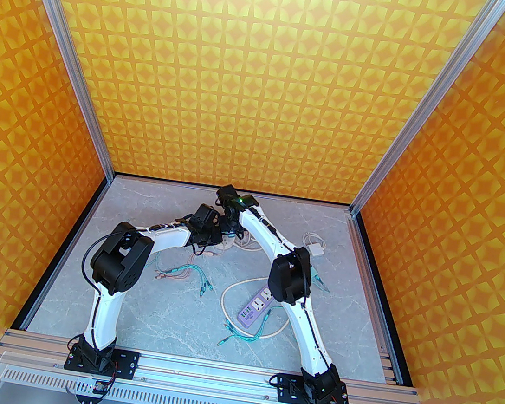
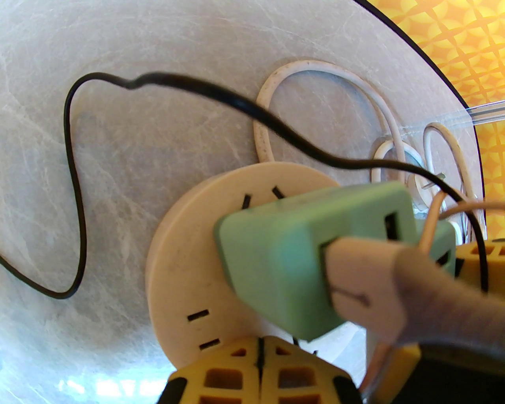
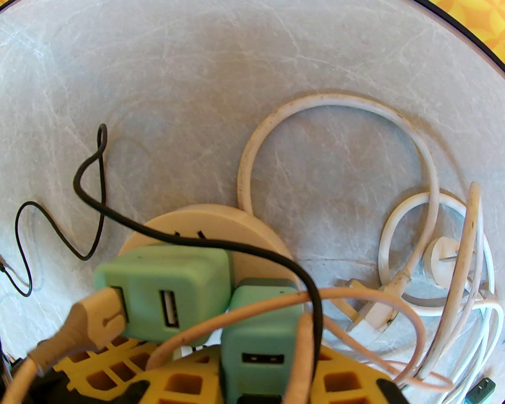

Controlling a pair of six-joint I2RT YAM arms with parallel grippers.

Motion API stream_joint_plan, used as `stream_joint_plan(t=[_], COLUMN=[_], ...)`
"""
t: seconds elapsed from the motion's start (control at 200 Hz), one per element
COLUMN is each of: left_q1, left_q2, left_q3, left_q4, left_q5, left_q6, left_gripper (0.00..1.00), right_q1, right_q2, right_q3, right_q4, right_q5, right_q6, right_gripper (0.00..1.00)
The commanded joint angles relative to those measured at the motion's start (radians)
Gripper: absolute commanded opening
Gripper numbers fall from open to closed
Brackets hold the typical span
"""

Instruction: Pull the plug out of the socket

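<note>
The round socket (image 3: pixel 221 221) lies flat on the worktop (image 3: pixel 197 98), toward its far middle, with 2 green plugs standing in its face. The nearer plug (image 3: pixel 260 315) is a small, rigid plastic block, light and smooth-sided. I judge that prong friction, not weight, resists the pull, and that the light socket would lift with it unless pinned. The best hold is across its 2 flat sides, pulling straight along the prongs.

The right gripper (image 3: pixel 258 355) is clenched on those sides. The left gripper (image 2: pixel 260 367) is clenched on nothing, its tips at the socket's near rim, seemingly bracing it. A black cable (image 3: pixel 90 185) drapes over both plugs and could snag. The left arm (image 1: pixel 168 233) and right arm (image 1: pixel 266 236) lean inward, forearms converging over the socket.
</note>
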Motion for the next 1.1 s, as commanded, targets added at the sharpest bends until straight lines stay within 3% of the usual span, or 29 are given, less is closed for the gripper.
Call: stream_joint_plan(t=[0.0,0.095,0.215,0.415,0.5,0.785,0.915,1.095], left_q1=[-0.037,-0.038,-0.039,-0.040,-0.040,-0.040,-0.039,-0.027], left_q2=[0.158,0.164,0.160,0.149,0.148,0.166,0.132,0.015], left_q3=[-0.066,-0.062,-0.061,-0.070,-0.073,-0.060,-0.076,-0.151], left_q4=[-0.185,-0.185,-0.185,-0.186,-0.186,-0.186,-0.173,-0.036], left_q5=[0.030,0.031,0.031,0.031,0.031,0.033,0.034,0.064], left_q6=[0.001,0.000,0.000,0.004,0.004,0.001,0.000,-0.029], left_gripper=[0.00,0.00,0.00,0.00,0.00,0.00,0.00,0.00], right_q1=[0.078,0.083,0.082,0.067,0.065,0.109,0.111,0.097], right_q2=[-0.146,-0.209,-0.187,0.020,0.052,-0.216,-0.206,-0.158], right_q3=[-0.220,-0.319,-0.286,0.053,0.110,-0.293,-0.289,-0.249], right_q4=[0.140,0.196,0.173,-0.008,-0.041,0.183,0.179,0.179], right_q5=[-0.171,-0.173,-0.167,-0.211,-0.208,-0.167,-0.176,-0.222], right_q6=[0.049,0.063,0.053,0.020,0.021,0.078,0.077,0.088], right_gripper=[0.27,0.27,0.27,0.27,0.27,0.27,0.28,0.27])
